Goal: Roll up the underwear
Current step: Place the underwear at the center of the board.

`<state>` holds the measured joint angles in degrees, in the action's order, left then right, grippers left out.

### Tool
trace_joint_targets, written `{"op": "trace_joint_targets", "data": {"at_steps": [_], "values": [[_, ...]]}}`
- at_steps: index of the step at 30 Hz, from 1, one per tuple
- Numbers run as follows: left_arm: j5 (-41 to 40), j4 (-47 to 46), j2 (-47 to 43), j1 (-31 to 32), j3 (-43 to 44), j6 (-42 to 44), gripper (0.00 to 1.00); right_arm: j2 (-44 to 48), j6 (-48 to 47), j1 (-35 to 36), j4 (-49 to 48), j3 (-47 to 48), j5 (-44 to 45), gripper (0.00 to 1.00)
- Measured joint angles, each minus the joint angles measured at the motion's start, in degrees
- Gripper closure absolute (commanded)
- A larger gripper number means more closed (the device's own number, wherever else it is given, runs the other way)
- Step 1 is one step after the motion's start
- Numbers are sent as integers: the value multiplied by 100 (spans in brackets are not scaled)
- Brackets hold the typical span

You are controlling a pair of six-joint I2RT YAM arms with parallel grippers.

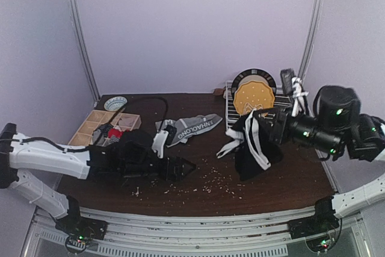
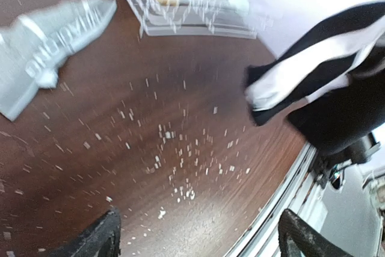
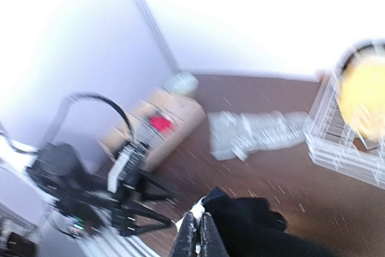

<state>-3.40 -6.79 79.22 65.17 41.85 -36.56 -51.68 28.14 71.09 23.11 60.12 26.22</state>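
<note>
- The right end effector (image 3: pixel 199 236) was pinched tight on soft black underwear (image 1: pixel 252 148) with white bands, which hung limp over the dark wooden bench (image 1: pixel 283 194).
- The left end effector (image 1: pixel 183 167) gaped wide and empty above pale crumbs (image 1: pixel 213 179).
- The grey underwear (image 1: pixel 194 127), its waistband lettered, lay flat mid-bench.

The only readable text is on the waistband of the grey briefs (image 1: pixel 192 127), which lie toward 12 o'clock from the middle of the table (image 1: pixel 289 185). Seen from the top view, its white capitals are the right way up and read roughly "INHAOLONG", with the first letters uncertain. Both wrist views show the same lettering (image 2: pixel 51 52) (image 3: pixel 255 133), too blurred to read only in the right one.
</note>
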Motion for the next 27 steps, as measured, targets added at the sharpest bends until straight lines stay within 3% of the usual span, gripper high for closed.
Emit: {"op": "trace_joint_targets", "data": {"at_steps": [4, 9, 18, 22, 27], "values": [[-570, 496, -1244, 0, -17, 289, 10, -42, -667, 11, -254, 962, -455, 100], [-986, 1045, -2319, 0, -203, 546, 11, -184, -981, 15, -125, 1088, -925, 100], [-1482, 1902, -3082, 0, -376, 645, 10, -1432, -1126, -33, -411, 1401, -1808, 100], [-1613, 2074, -3128, 0, -417, 629, 10, -1294, -911, -874, -820, 824, -2009, 100], [-1661, 2094, -2994, 0, -649, 544, 10, -269, -503, -1510, -966, -1045, -1954, 100]]}}
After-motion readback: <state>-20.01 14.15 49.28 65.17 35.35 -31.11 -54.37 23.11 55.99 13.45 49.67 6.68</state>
